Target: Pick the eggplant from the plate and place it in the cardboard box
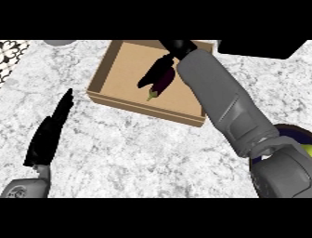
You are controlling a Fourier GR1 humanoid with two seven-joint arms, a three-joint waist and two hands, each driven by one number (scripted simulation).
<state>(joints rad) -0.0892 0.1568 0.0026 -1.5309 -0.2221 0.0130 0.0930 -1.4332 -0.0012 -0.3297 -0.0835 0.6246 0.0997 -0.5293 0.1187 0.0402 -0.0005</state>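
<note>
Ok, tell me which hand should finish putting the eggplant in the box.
The right hand. Its forearm reaches over the cardboard box and its fingers are curled on the eggplant, which hangs above the box floor. The left hand rests open on the counter, outside the box.

Bright, even light; shadows faint, no glare.

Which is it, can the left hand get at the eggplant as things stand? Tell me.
Probably not easily. The eggplant is inside the cardboard box, under the right hand, whose forearm lies across the box. The left hand rests open, apart from it.
</note>
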